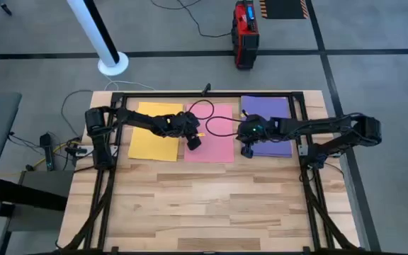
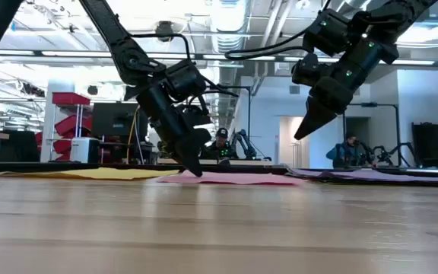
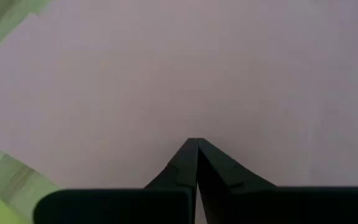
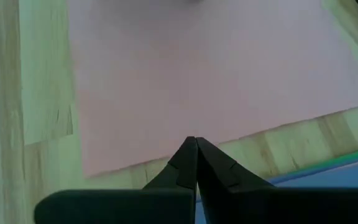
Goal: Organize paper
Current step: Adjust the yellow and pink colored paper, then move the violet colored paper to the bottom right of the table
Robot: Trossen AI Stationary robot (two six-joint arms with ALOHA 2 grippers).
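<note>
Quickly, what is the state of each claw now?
Left claw: closed, tip pressing on the pink paper.
Right claw: closed, empty, raised above the table.

Grey carpet floor (image 1: 374, 78) with dark seams around the wooden table (image 1: 204, 205). White pole base (image 1: 112, 64) and red case (image 1: 244, 32) behind; ceiling strip lights (image 2: 67, 53).

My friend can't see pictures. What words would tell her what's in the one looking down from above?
Seen from above, three flat sheets of paper lie in a row on a wooden table: yellow paper sheet, pink paper sheet, purple paper sheet. The left gripper is at the pink sheet's left edge; the right gripper is between pink and purple.
</note>
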